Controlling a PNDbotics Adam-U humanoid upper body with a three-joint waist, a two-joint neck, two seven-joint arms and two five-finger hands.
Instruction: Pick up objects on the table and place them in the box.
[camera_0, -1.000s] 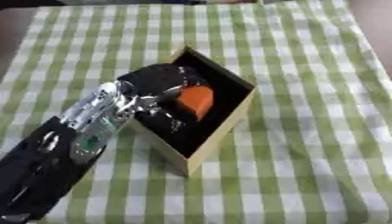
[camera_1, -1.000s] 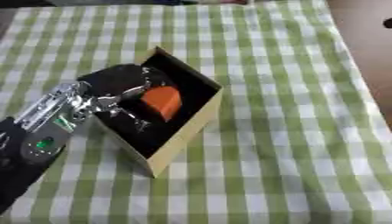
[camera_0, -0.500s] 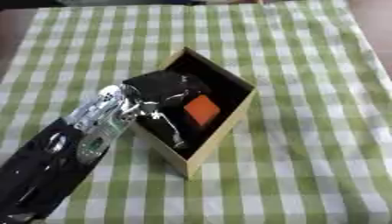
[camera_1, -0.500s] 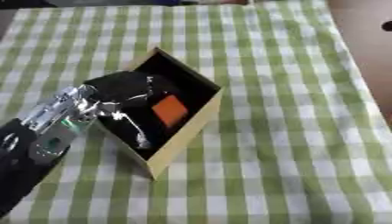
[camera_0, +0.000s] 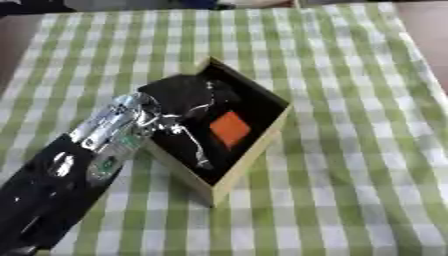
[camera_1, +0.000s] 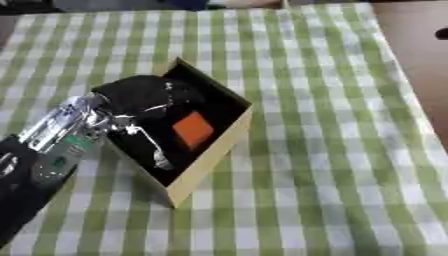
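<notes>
Orange, a small flat block (camera_0: 231, 129) is seen lying on the dark floor of the cardboard box (camera_0: 248, 162) at centre frame. The left hand (camera_0: 188, 97) is spread over the box's upper left, fingers relaxed, nothing held. A straight lift is advised so the box wall is not caught. Only green checked tablecloth (camera_0: 350, 75) is seen around; the right hand is not shown

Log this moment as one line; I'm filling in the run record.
left hand: over box, fingers relaxed | orange block: lying in box, apart from hand | right hand: not in view | cloth: green check
</notes>
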